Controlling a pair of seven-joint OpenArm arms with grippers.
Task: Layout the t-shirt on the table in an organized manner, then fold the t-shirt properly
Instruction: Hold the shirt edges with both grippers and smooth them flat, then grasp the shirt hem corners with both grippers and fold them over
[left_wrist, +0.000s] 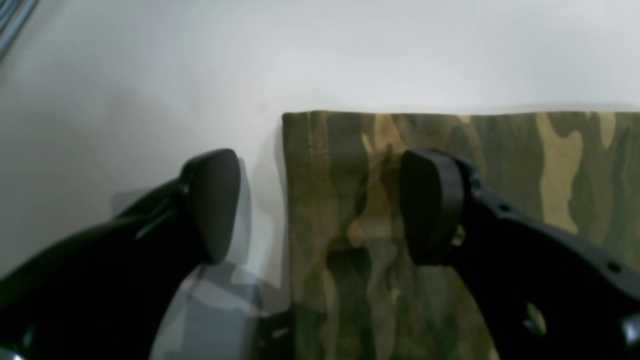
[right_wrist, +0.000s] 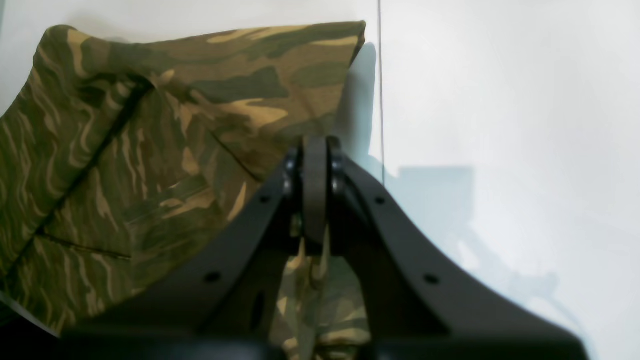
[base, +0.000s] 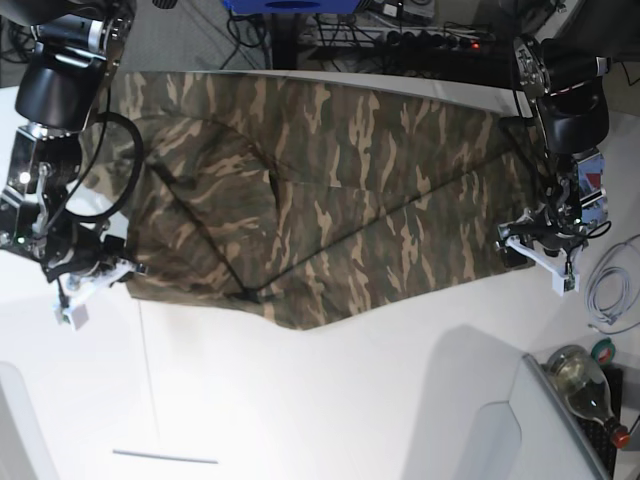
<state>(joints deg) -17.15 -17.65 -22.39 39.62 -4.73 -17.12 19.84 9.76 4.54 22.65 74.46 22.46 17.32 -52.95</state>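
No writing is readable; the left end effector (left_wrist: 320, 205) is spread wide astride the t-shirt (left_wrist: 450, 200) edge, and the right end effector (right_wrist: 315, 165) is clenched on t-shirt cloth.

From the base view, both black end effectors are too small to read; the camouflage cotton t-shirt (base: 330, 200) hides its own folded-under layers.

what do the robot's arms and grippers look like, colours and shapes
Both arms are black, bulky and rounded, with black cables looping beside them. The left gripper has smooth, rounded, paddle-like black fingers. The right gripper has matte black curved frames with small round holes. White brackets sit at both wrists in the base view.
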